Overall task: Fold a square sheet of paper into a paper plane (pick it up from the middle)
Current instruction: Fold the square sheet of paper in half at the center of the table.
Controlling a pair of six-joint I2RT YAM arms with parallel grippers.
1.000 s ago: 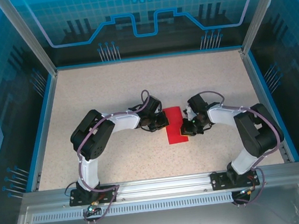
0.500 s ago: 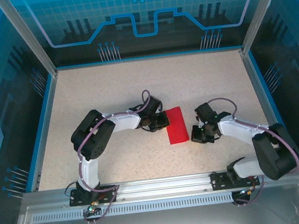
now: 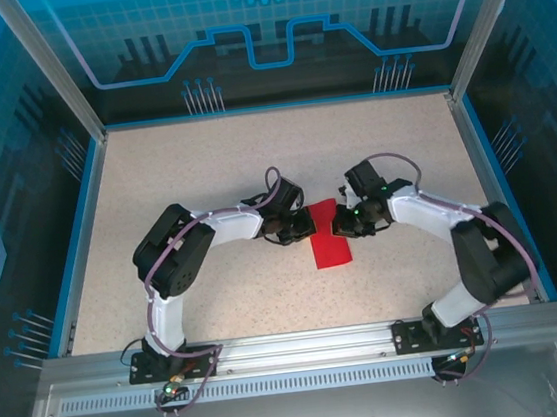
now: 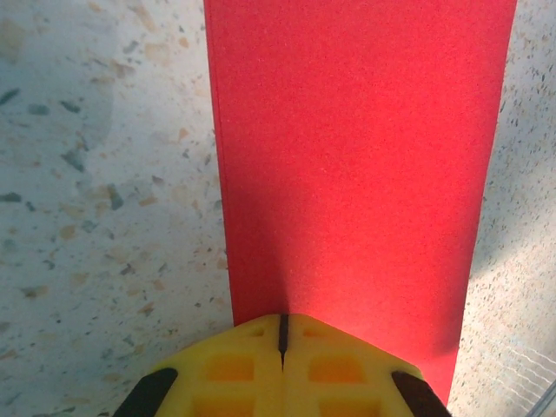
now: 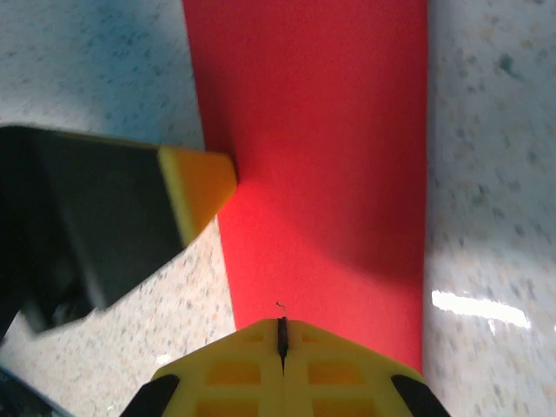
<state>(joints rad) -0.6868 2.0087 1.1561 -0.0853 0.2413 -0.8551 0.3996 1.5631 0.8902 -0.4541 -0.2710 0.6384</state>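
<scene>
The square sheet of paper (image 3: 331, 249) lies flat on the table as a narrow bright red rectangle, folded over on itself. My left gripper (image 3: 307, 225) is shut, its yellow fingertips (image 4: 261, 347) resting on the sheet's left long edge; the red paper (image 4: 356, 156) stretches away ahead of them. My right gripper (image 3: 340, 225) is also shut, facing the left one across the upper part of the sheet, tips over the paper's (image 5: 321, 148) right edge. The left gripper's yellow finger (image 5: 195, 184) touches the far edge there. Nothing is pinched between either pair of jaws.
The speckled beige table (image 3: 203, 167) has a blue raised rim (image 3: 79, 221) and clear enclosure walls around it. Both arm bases are bolted to the metal rail (image 3: 294, 348) at the near edge.
The right arm swung out to the lower right, off the paper, then came back to the sheet's right edge, slightly higher than before. The left gripper and the paper stayed put.
</scene>
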